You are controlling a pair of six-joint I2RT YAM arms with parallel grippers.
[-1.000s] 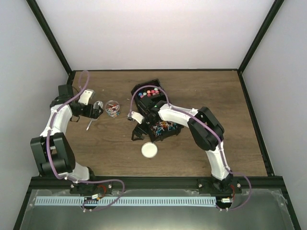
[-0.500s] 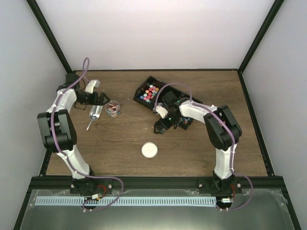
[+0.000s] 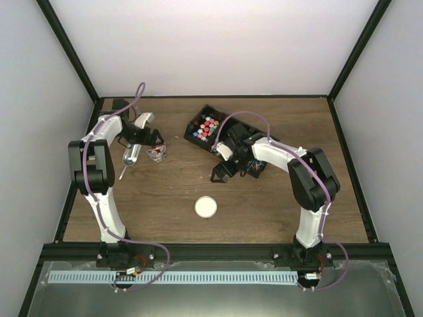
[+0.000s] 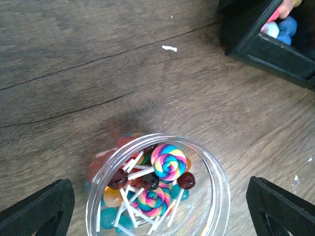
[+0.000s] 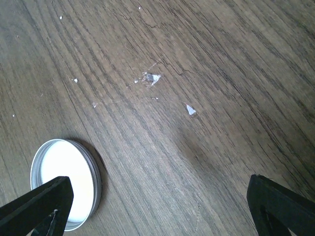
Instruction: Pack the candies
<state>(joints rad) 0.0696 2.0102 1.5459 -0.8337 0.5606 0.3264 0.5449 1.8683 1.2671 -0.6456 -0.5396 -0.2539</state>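
Note:
A small clear jar (image 3: 157,153) stands on the wooden table, partly filled with the candies (image 4: 167,162): swirl lollipops and small round ones on white sticks. My left gripper (image 3: 152,140) hangs over it. In the left wrist view my left gripper (image 4: 157,211) is open, with a finger on each side of the jar (image 4: 216,169) and clear of the glass. More candies (image 3: 206,127) fill a black tray (image 3: 195,119). My right gripper (image 3: 221,173) is open and empty over bare wood in front of the tray. In the right wrist view my right gripper (image 5: 157,206) holds nothing.
A round white lid (image 3: 206,207) lies on the table in front, also at the left of the right wrist view (image 5: 64,189). A silver scoop (image 3: 130,156) lies left of the jar. The tray's corner (image 4: 270,44) shows in the left wrist view.
My left gripper has swung right and now sits over the jar. My right gripper has moved right, from near the tray's left front to its present spot, then held still.

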